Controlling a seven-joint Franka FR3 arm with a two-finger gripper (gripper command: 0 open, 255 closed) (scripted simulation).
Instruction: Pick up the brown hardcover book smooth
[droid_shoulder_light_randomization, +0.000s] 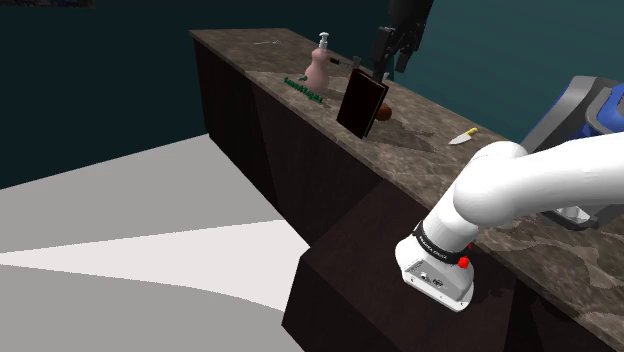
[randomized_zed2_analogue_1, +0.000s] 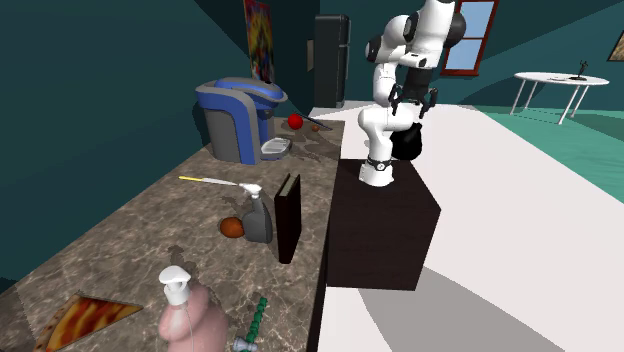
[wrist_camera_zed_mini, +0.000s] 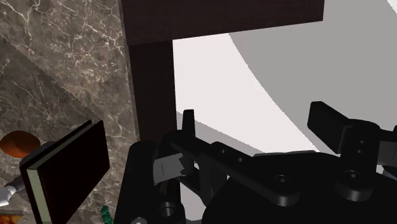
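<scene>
Teal walls (randomized_zed2_analogue_1: 120, 60). Pale grey floor (droid_shoulder_light_randomization: 130, 230). Marble-topped, dark-fronted table (droid_shoulder_light_randomization: 415, 165). Red-framed window (randomized_zed2_analogue_1: 478, 40), round white side table (randomized_zed2_analogue_1: 560, 78), bright wall painting (randomized_zed2_analogue_1: 258, 30).

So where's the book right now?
In the second exterior view the dark book stands on edge at the right edge of the counter, just right of the grey spray bottle.

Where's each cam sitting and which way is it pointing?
Shoulder: beside the dark box stand, looking down along the marble-patterned counter at the dark hardcover book; white arm and black two-finger gripper show.
Second exterior: over the counter's far end, facing back past the book to the arm on its stand.
Wrist: on the hand, looking down at the counter edge; open fingers show.
Shared: all three see the book.
</scene>
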